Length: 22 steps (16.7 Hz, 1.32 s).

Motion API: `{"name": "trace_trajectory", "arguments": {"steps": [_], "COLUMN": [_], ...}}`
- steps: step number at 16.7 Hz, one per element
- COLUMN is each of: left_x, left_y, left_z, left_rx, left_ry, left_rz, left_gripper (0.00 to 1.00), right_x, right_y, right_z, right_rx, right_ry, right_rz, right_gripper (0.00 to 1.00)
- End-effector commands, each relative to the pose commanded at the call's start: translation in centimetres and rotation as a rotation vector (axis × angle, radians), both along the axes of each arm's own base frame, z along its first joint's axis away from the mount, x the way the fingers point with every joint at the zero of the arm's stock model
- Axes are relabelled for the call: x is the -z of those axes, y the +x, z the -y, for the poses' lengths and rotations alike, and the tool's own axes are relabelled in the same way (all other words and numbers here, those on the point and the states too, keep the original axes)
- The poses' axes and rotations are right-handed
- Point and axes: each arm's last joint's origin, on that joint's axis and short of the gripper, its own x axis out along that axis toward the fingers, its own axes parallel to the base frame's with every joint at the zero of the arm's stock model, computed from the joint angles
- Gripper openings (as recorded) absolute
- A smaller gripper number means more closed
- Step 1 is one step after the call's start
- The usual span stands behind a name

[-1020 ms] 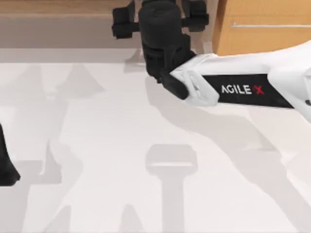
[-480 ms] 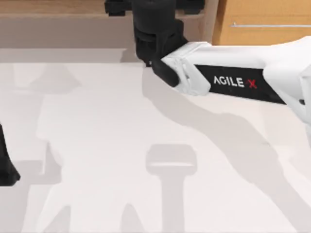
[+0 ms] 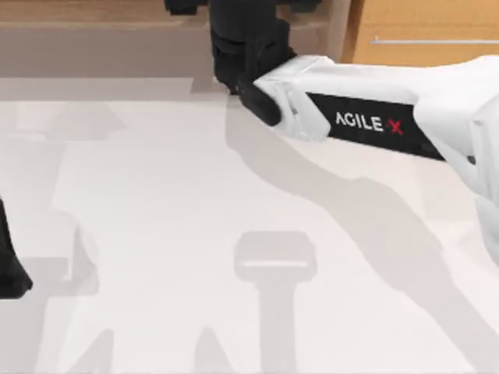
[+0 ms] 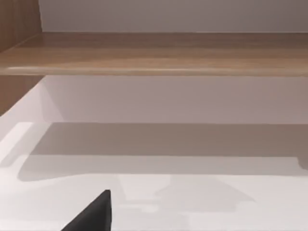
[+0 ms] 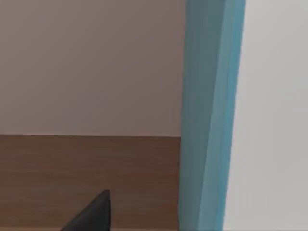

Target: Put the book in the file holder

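Book (image 5: 209, 115): teal strip, upright, seen close before the right wrist camera, with a white surface beside it and a wooden panel behind. Right gripper (image 3: 242, 31) reaches over the far edge of the desk (image 3: 156, 218); cannot tell whether it grips the book. Left arm (image 3: 9, 261) parked at the desk's left edge, finger state not discernible.

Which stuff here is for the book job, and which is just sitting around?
For the job:
- book, close in the right wrist view
- right arm, reaching to the table's far edge

Just around:
- left arm, parked at the left edge
- wooden cabinet
- table
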Motion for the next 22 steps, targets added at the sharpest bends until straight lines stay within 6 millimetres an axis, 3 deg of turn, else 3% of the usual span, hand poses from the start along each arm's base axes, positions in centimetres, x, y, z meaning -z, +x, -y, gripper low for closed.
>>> {"name": "trace_trajectory", "arguments": {"steps": [4,17,22], "left_x": [0.00,0.00,0.00], "left_y": [0.00,0.00,0.00], "left_z": [0.00,0.00,0.00], "left_rx": [0.000,0.000,0.000], "left_ry": [0.000,0.000,0.000], "left_rz": [0.000,0.000,0.000], "left_gripper": [1.00,1.00,1.00], "right_x": [0.00,0.00,0.00], "right_y": [0.08,0.08,0.08], "right_z": [0.00,0.00,0.00], "right_rx": [0.000,0.000,0.000], "right_ry": [0.000,0.000,0.000], "right_rz": [0.000,0.000,0.000], "right_gripper": [1.00,0.02,0.00]}}
